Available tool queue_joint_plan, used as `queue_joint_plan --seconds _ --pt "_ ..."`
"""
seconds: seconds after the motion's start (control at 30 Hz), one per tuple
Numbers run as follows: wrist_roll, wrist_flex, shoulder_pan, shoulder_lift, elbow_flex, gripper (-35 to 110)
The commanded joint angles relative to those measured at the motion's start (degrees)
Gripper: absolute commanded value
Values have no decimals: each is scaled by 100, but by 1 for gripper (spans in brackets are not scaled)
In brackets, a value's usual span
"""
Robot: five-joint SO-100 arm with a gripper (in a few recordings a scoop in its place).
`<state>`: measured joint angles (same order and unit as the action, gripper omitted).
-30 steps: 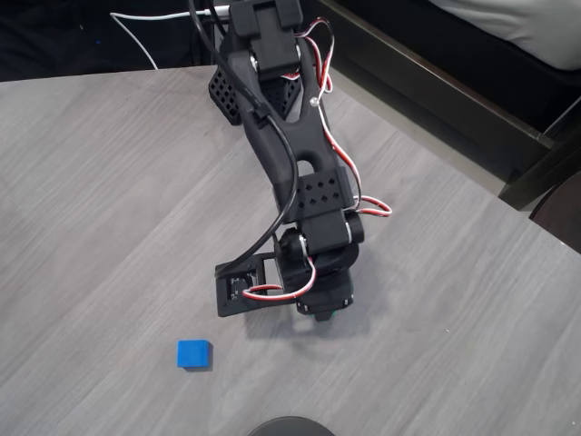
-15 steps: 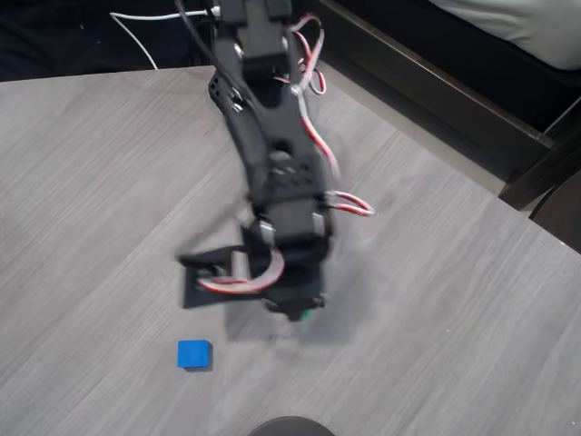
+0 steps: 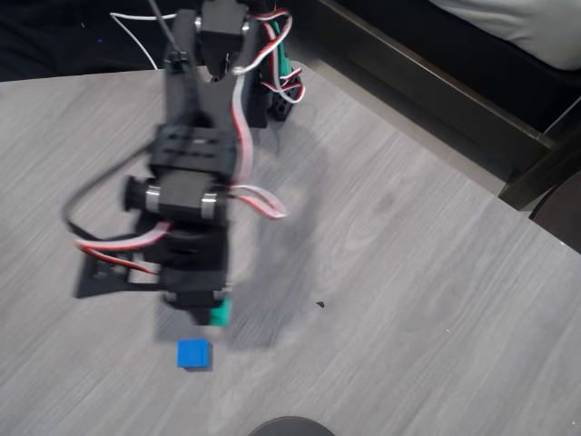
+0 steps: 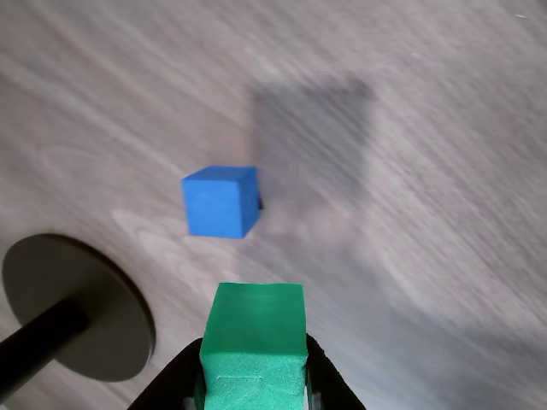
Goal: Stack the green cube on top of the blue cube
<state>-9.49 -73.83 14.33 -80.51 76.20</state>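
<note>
Overhead view: hand (image 3: 211, 313) carried green cube (image 3: 220, 314) leftward, seemingly near blue cube (image 3: 193, 354).

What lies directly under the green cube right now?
Bare grey table: the green cube, gripped by the fingers, hangs short of the blue cube. The cube's own underside is hidden.

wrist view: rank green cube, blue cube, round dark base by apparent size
1. Round dark base, largest in the picture, partly cut by the left edge.
2. Green cube, held in the gripper, looks bigger than the blue one, but it is nearer the camera.
3. Blue cube, smallest as seen. True cube sizes may match.
</note>
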Motion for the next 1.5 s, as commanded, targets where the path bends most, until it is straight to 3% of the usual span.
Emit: queue_joint_plan --seconds 0.0,0.23,1.1,1.47 --pt "-158 237 149 -79 -211 0" --pt "-334 659 176 185 -264 0" --pt "-308 642 343 1600 -1371 0" --pt "-325 589 334 1670 -1468 8"
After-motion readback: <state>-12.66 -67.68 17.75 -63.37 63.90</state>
